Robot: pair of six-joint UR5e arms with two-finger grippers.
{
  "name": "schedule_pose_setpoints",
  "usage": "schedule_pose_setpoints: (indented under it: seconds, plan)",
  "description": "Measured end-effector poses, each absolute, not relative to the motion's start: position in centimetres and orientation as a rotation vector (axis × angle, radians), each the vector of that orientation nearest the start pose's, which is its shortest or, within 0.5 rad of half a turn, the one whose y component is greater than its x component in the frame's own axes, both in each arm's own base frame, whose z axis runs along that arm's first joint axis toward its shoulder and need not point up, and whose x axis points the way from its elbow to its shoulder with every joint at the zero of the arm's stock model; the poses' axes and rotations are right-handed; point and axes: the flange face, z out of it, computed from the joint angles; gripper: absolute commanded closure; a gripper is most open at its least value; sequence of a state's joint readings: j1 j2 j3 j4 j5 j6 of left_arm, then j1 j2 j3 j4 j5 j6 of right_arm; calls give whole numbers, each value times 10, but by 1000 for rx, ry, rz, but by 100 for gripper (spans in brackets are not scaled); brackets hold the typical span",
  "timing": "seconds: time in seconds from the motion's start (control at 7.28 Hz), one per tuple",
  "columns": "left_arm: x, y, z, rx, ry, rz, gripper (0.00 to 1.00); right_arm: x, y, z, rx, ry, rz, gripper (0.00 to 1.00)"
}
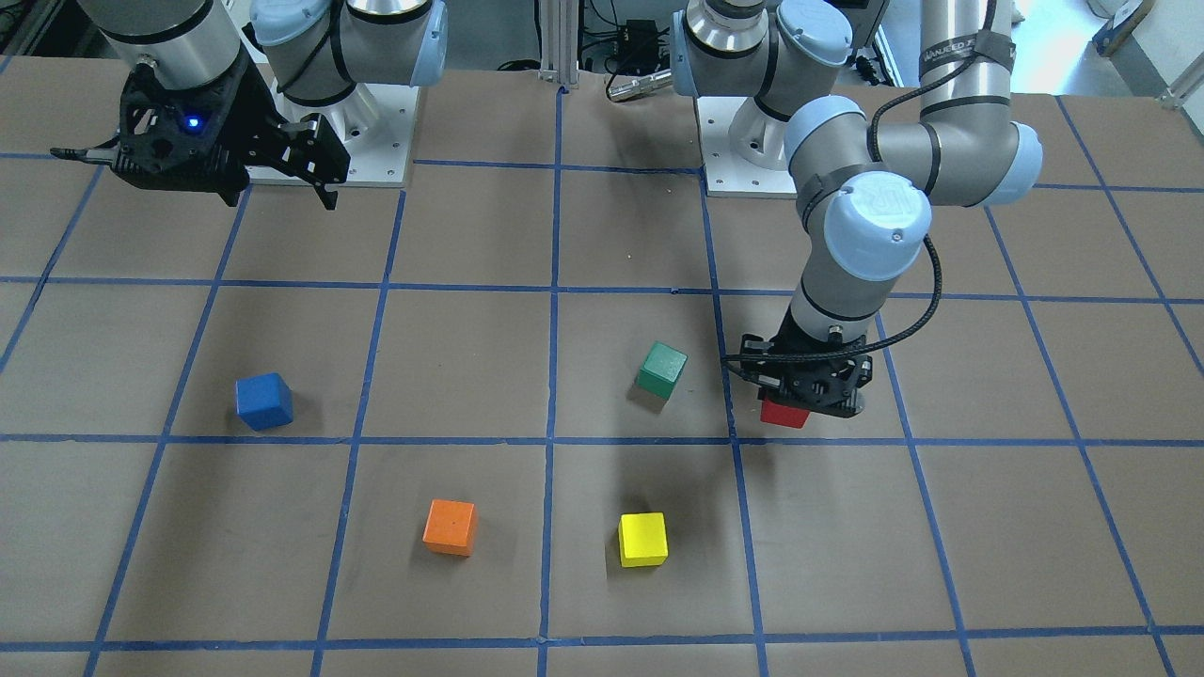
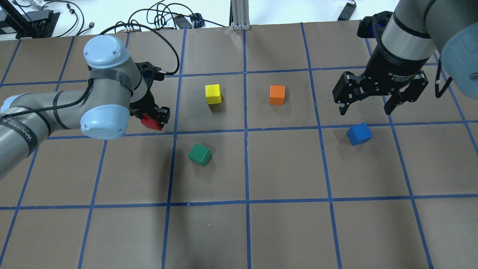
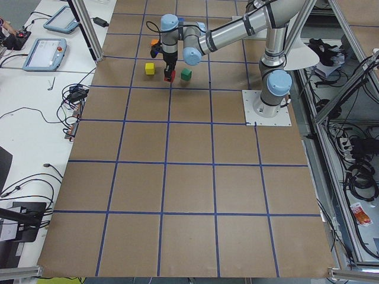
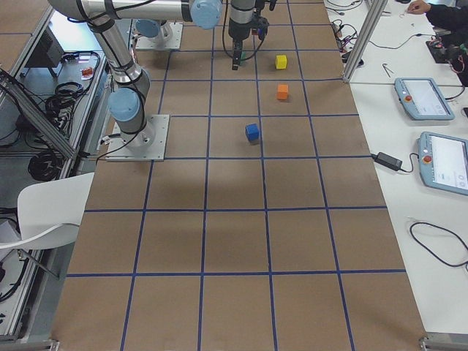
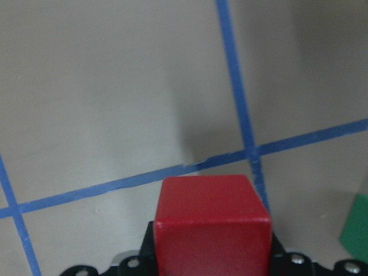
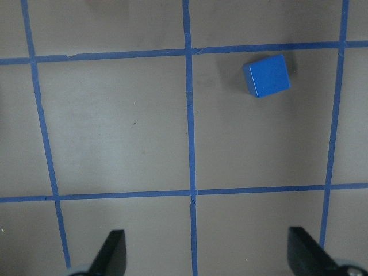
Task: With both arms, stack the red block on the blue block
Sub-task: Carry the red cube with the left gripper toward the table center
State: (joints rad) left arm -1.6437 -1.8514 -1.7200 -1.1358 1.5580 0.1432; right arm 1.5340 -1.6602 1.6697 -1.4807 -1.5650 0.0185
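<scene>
The red block [image 2: 150, 122] is clamped in my left gripper [image 2: 154, 120] at the table's left side, well above the brown surface. In the left wrist view it [image 5: 213, 221] fills the space between the jaws. In the front-facing view it [image 1: 784, 412] shows under the gripper [image 1: 807, 387]. The blue block [image 2: 359, 134] rests alone on the table at the right, slightly rotated; it also shows in the front-facing view [image 1: 263, 401] and the right wrist view [image 6: 266, 75]. My right gripper [image 2: 366, 111] is open and empty, held high, just beyond the blue block.
A green block [image 2: 199, 154] lies right of the red block, near the left gripper. A yellow block [image 2: 213, 93] and an orange block [image 2: 277, 95] sit farther out in the middle. Blue tape lines grid the brown table [image 2: 283, 172].
</scene>
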Motion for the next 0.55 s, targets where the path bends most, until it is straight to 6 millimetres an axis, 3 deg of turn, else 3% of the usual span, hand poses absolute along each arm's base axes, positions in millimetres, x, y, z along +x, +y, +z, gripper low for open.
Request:
schedule_pose_setpoints:
  seconds: [0.14,0.27,0.55]
  plan:
    - [-215,-578,319,315,3206,7,100,117,-448,472,109,3133,163,0]
    - [-256,-585,313,272,3252,38,100,117,-448,472,118,3134,166,0]
    - [-324,-582,272,164,3271,75,100,117,-449,471,122,3135,168,0]
